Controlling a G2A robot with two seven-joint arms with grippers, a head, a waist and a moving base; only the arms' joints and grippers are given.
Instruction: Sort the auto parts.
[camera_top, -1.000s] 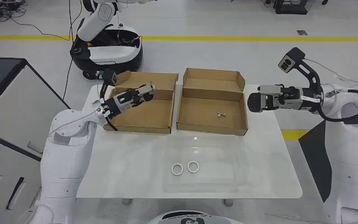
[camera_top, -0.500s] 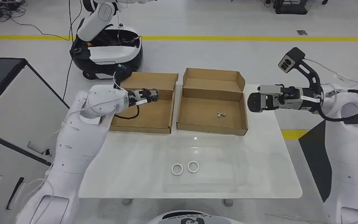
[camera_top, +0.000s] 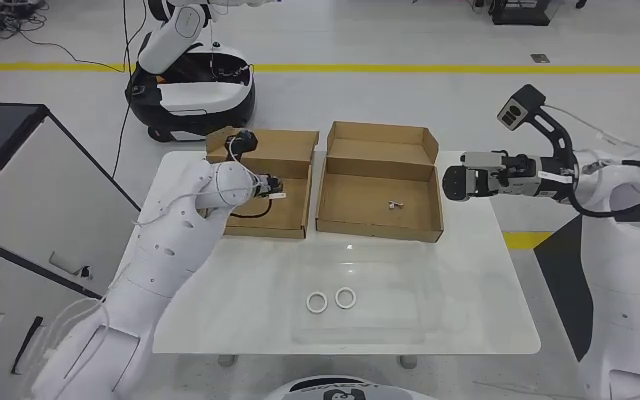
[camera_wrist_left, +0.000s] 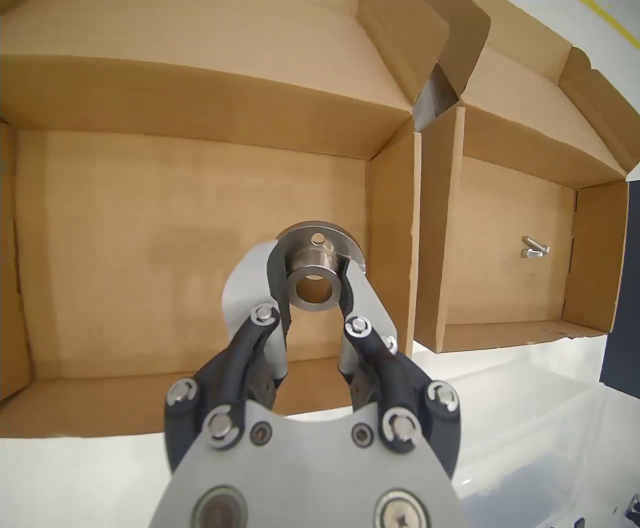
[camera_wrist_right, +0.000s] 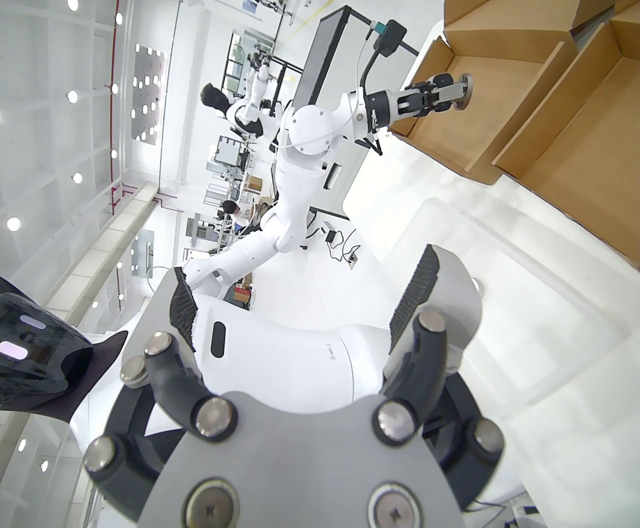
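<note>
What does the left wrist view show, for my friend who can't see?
The left end effector grips a metal flanged bushing over one cardboard box. The box beside it holds small bolts.

No words, numbers or signs can be read here. One small line of dark print sits on the robot's white casing in the right wrist view, but it is too small to make out.

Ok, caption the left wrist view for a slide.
Left gripper holding a flanged metal bushing over one cardboard box; small bolts lie in the neighbouring box.
</note>
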